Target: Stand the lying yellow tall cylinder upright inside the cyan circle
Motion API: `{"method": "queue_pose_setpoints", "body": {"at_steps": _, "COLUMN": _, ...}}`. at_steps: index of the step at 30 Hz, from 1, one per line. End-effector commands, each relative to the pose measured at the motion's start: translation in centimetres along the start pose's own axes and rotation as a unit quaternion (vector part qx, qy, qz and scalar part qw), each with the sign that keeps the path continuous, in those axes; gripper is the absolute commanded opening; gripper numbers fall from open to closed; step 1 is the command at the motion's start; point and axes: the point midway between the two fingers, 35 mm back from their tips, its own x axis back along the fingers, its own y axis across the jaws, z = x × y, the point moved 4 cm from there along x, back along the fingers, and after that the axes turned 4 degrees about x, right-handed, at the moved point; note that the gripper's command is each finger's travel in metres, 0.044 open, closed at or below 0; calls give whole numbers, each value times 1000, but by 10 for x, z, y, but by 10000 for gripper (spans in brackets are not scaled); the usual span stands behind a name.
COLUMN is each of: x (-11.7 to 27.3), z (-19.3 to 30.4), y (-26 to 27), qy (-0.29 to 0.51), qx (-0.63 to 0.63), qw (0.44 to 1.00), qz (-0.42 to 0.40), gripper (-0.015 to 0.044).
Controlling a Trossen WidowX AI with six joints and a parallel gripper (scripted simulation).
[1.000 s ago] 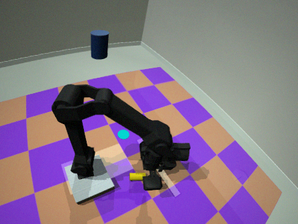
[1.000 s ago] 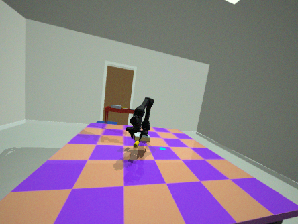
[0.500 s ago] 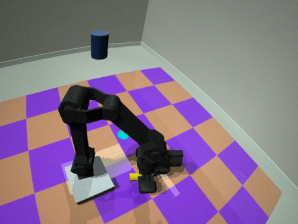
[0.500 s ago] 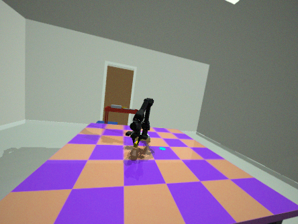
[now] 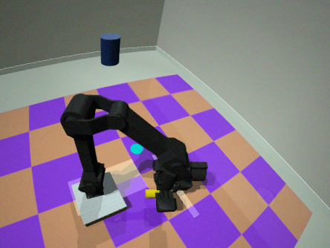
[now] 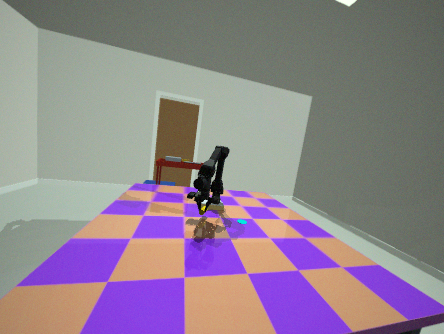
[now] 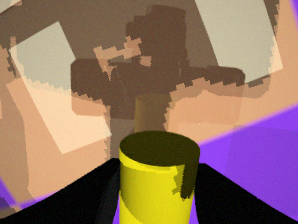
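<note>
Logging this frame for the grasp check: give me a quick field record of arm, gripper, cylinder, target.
arm: bent low over the checkered tabletop
gripper: shut on the yellow cylinder
cylinder pose: lying, one end sticking out of the fingers
cyan circle: away from the cylinder, nothing on it
blue cylinder: upright near the back wall, untouched
task stage: grasped, not yet stood up or placed

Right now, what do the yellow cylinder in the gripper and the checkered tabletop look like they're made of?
Yellow cylinder: looks like smooth matte plastic, evenly colored with soft shading and no sharp glare, though that's uncertain. Checkered tabletop: apparently glossy tile or polished laminate, since the arm's outline reflects in it. The gripper is clamped on the cylinder.
</note>
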Motion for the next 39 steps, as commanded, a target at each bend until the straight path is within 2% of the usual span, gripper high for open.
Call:
{"method": "queue_pose_setpoints", "body": {"at_steps": 1, "x": 11, "z": -1, "y": -1, "qy": 1, "qx": -1, "qw": 1000, "qz": 2, "gripper": 105}}
{"method": "queue_pose_setpoints", "body": {"at_steps": 24, "x": 83, "z": 4, "y": 0, "qy": 1, "qx": -1, "qw": 1000, "qz": 2, "gripper": 105}}
{"method": "queue_pose_setpoints", "body": {"at_steps": 39, "x": 88, "z": -1, "y": 33, "qy": -1, "qx": 113, "qw": 994, "qz": 4, "gripper": 105}}
